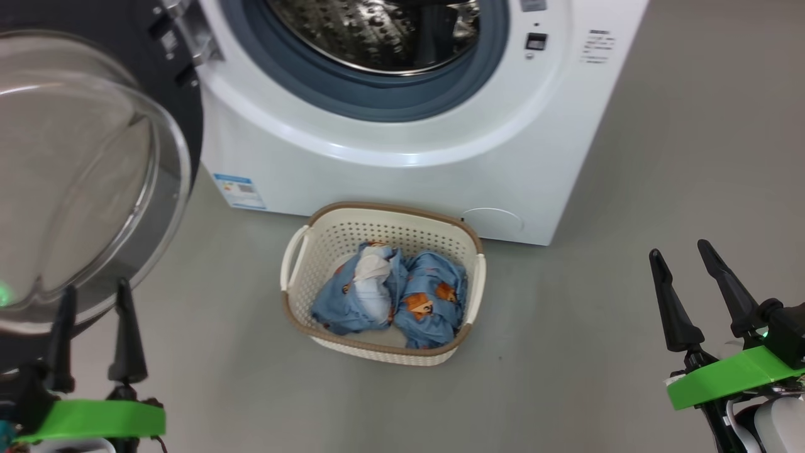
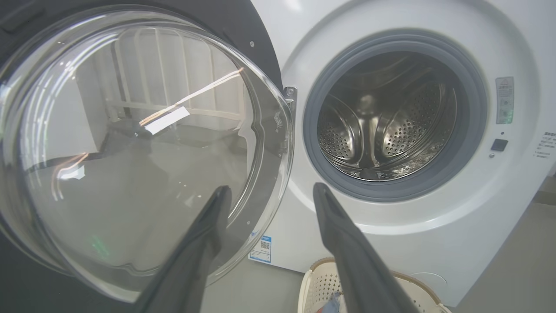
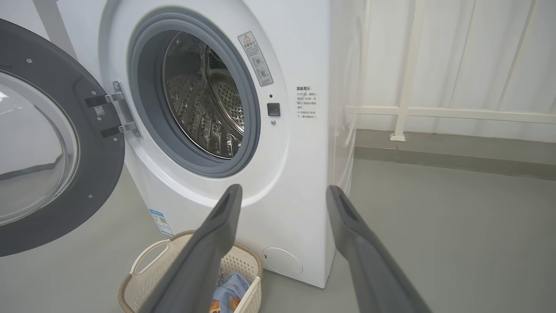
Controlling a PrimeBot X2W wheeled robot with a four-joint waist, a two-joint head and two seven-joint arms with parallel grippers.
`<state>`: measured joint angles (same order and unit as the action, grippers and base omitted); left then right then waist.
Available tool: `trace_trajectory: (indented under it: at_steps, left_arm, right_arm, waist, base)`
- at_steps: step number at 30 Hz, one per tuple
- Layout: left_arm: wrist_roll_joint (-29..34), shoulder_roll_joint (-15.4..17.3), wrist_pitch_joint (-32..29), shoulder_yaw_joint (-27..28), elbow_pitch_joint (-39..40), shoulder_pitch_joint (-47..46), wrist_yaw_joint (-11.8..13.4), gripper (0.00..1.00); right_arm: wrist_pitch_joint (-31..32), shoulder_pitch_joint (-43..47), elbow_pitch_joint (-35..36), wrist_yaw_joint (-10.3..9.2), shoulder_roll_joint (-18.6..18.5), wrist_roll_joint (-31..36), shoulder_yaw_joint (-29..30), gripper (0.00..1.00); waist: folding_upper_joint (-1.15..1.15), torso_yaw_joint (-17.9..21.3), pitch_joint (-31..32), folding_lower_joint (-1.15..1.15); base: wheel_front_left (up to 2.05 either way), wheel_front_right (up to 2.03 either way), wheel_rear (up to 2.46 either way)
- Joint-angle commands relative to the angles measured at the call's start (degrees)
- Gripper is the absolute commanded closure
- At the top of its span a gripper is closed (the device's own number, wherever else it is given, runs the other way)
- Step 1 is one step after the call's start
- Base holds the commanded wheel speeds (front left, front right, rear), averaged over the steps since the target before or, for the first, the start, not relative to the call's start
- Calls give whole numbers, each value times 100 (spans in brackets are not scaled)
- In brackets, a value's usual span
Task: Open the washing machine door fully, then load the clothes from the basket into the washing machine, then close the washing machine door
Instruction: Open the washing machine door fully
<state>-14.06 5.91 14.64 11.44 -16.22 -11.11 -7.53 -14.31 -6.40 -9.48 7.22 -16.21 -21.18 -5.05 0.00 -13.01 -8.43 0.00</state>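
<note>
My left pincer (image 1: 95, 287) and right pincer (image 1: 679, 248) gape empty; black-rimmed round glass door (image 1: 82, 176) stands open; blue printed clothes (image 1: 390, 296) fill cream perforated basket (image 1: 390, 208).

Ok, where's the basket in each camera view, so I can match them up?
Head view: basket on the floor, centre, before the washing machine.
Left wrist view: basket at bottom edge, right of centre.
Right wrist view: basket at bottom left, partly cut off.
Shared landmark: the machine's blue label sticker.
</note>
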Motion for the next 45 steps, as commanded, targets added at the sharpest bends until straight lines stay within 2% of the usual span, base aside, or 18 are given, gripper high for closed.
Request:
trace_trajectory:
  at_steps: [1,12,27,45]
  left_arm:
    - [-74,213,36,87,203,32,5,0]
    - [-416,411,36,-649,284,211,5,0]
    - [-415,443,36,-845,434,250,5,0]
    - [-621,476,36,-918,390,361,5,0]
  right_arm:
    - [-69,0,151,26,-55,-2,-61,0]
    - [-69,-17,170,26,1,14,-7,0]
    - [-69,-5,186,26,80,27,87,0]
    - [-69,74,193,26,153,24,136,0]
  waist:
    - [0,182,31,0]
    - [0,826,24,0]
    - [0,1453,15,0]
    - [0,1628,60,0]
  base:
    - [0,0,0]
    - [0,0,0]
    - [0,0,0]
    - [0,0,0]
